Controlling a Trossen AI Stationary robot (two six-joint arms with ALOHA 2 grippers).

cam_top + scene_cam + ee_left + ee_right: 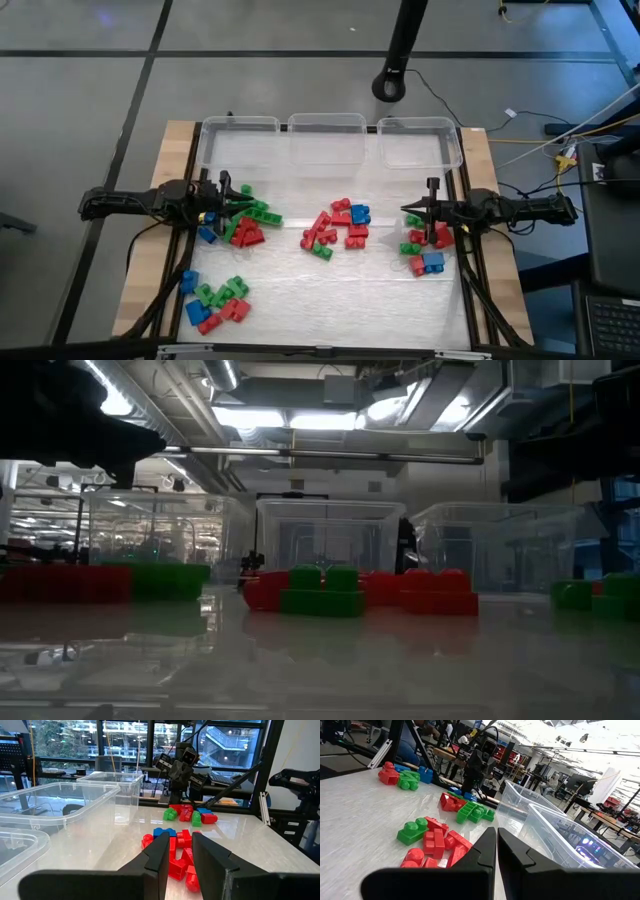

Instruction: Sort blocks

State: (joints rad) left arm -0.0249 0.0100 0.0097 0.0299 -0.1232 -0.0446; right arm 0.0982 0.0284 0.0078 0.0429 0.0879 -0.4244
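The blocks are small red, green and blue studded bricks lying on the white table in several piles: a left pile (250,222), a centre pile (335,230), a right pile (424,250) and a near-left pile (215,298). My left gripper (238,206) hovers level at the left pile, pointing toward the table's right. Its fingers stand slightly open (181,845), and red bricks (180,862) show through the gap. My right gripper (405,211) is above the right pile and points toward the table's left, with its fingers shut (497,837) on nothing.
Three clear plastic bins stand in a row along the far edge: left (240,140), middle (327,135) and right (420,140). The wooden table edges (492,270) lie on both sides. Bare white surface lies between the piles and near the front edge.
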